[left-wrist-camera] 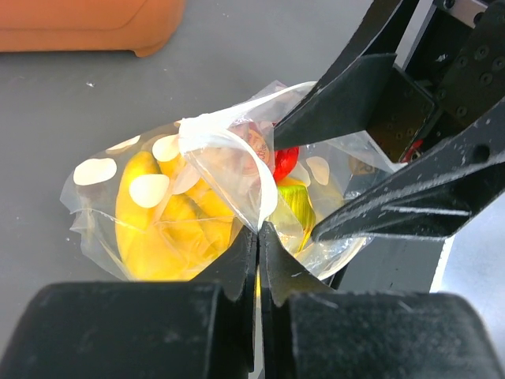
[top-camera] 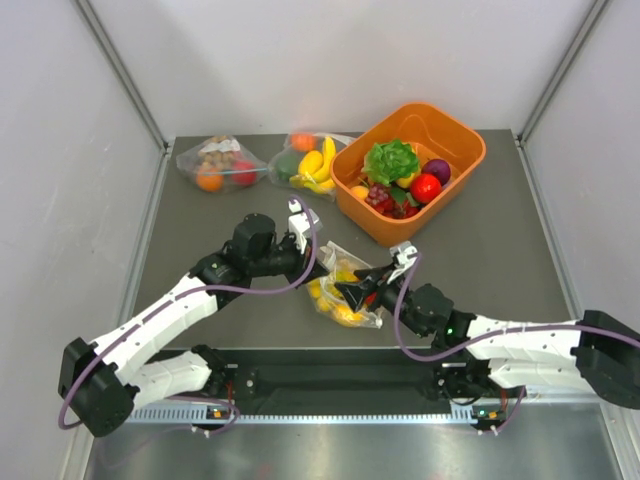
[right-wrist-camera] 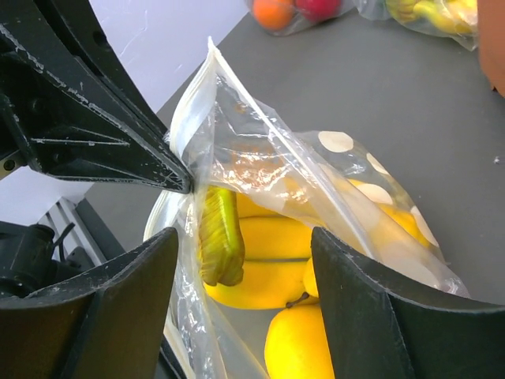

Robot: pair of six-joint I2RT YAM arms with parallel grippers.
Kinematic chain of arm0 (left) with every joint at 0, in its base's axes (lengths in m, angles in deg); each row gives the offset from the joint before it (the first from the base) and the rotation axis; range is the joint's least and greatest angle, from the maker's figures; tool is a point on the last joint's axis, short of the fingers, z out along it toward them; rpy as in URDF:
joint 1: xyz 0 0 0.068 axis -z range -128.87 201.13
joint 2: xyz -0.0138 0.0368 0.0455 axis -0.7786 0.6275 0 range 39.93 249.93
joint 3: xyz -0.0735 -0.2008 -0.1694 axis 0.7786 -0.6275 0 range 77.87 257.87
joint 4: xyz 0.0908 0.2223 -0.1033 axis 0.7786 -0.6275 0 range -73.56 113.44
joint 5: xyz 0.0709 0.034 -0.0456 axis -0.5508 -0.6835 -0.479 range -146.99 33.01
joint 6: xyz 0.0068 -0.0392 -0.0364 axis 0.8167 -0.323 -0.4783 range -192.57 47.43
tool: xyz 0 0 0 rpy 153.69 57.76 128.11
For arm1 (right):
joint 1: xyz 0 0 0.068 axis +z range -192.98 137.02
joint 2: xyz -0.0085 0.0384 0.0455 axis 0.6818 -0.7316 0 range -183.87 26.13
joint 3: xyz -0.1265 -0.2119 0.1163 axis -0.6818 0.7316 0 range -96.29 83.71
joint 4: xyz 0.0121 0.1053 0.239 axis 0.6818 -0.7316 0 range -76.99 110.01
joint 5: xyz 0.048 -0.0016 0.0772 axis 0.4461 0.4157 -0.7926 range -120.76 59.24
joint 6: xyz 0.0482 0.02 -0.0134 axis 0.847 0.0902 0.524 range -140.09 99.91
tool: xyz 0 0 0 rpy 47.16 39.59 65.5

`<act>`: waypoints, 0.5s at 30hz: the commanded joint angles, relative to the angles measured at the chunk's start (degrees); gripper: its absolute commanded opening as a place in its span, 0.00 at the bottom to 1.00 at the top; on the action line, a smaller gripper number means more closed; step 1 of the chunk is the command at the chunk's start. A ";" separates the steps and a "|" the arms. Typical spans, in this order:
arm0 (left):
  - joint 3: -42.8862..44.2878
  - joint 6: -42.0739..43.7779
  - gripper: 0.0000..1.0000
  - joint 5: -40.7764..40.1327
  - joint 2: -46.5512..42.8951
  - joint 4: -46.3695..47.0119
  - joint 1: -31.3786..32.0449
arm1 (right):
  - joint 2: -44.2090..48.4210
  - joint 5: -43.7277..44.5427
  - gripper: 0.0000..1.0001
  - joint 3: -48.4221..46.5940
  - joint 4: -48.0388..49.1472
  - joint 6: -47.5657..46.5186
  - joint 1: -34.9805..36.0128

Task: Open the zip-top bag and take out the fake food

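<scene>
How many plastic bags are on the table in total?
3. The dotted bag lies mid-table, pinched by the left gripper. Two plain bags sit at the far edge, one at the left, one beside the orange bin. None seems hidden.

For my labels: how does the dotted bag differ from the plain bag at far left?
The dotted bag has cream dots; the plain bag has none. The dotted bag is pinched by the left claw with its mouth open; the plain bag lies untouched. The dotted bag shows mostly yellow fruit, the plain bag orange and red. Both are clear plastic holding toy fruit.
</scene>
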 commanded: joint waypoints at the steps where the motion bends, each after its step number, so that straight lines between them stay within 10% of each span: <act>1: 2.19 0.68 0.00 -0.09 0.00 -0.70 0.24 | 2.90 1.49 0.68 1.55 2.69 0.57 -0.79; 15: 1.93 0.77 0.00 2.20 -0.26 -0.26 0.15 | -2.89 -4.57 0.50 -0.47 6.56 0.57 -2.02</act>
